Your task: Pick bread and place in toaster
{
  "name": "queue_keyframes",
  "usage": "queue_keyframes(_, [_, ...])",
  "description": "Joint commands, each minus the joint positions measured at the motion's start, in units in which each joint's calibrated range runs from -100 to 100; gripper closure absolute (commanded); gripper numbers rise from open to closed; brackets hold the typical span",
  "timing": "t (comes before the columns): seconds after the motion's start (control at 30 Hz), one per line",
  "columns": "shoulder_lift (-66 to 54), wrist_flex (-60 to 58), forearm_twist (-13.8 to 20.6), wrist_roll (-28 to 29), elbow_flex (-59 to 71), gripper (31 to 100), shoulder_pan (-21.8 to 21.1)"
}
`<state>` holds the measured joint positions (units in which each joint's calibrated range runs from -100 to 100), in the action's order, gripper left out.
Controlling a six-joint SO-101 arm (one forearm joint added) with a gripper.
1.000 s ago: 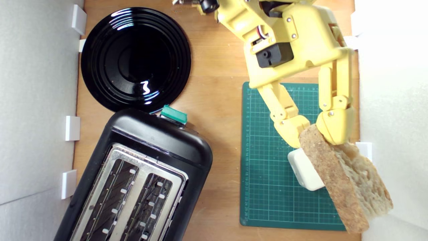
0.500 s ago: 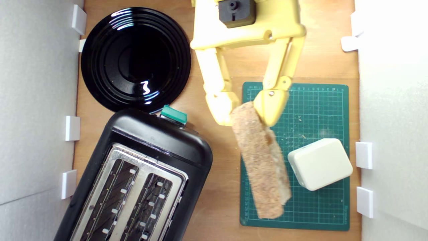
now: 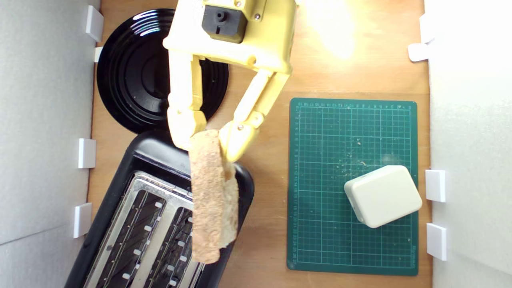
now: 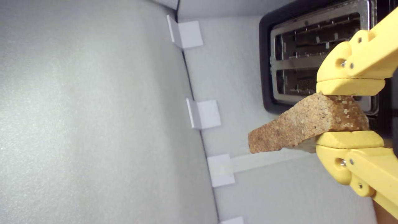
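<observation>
The yellow two-fingered gripper is clamped on one end of the pale tan, brown-crusted slice of bread, carried crust-up above the large black two-slot toaster with a silver top plate; pick-up is done. Judged remaining: aligning the slice, which crosses the slots at an angle, lowering it in, and releasing; both slots appear empty.

Bright, even, diffuse light in both views. Blown-out glare on the wooden counter at the far side, right of the arm in the exterior view. White curved highlights on the glossy black plate. Soft shadow beside the toaster. Washed-out pale walls. Sharp on the bread in the wrist view; slightly soft exterior view.
</observation>
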<state>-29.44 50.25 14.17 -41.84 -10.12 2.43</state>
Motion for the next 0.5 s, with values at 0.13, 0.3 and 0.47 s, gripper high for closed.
queue_keyframes(0.13, [4.7,3.0,10.8,-0.4,-11.4,72.4,0.8])
queue_keyframes(0.3, [6.1,3.0,15.9,-0.4,-11.7,72.4,0.6])
queue_keyframes(0.47, [7.4,3.0,19.6,-0.4,-11.7,72.4,0.7])
